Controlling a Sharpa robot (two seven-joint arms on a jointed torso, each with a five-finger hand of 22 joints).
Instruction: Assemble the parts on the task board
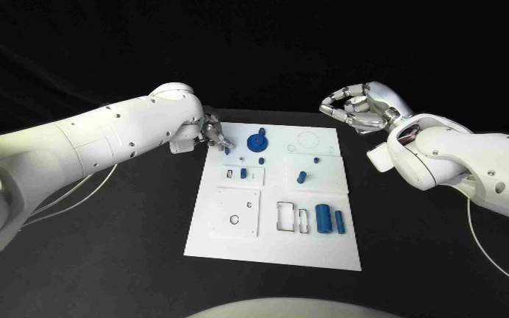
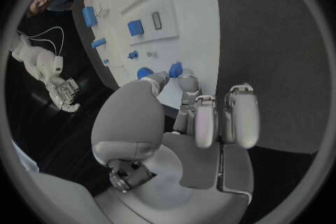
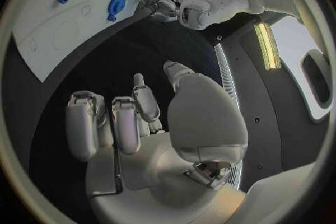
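Observation:
The white task board lies in the middle of the black table. At its far left corner my left hand reaches down, and its fingertips are just above a small blue part on the board. A round blue wheel-like part stands right beside it. My right hand hovers past the board's far right corner, above the table, fingers curled in with nothing in them. The right wrist view shows the wheel and the left hand at the board's edge.
Several blue parts are on the board: two cylinders at the near right beside an open frame, small pieces mid-board, and one in a slot. A square plate with a ring sits near left. Bare black table surrounds the board.

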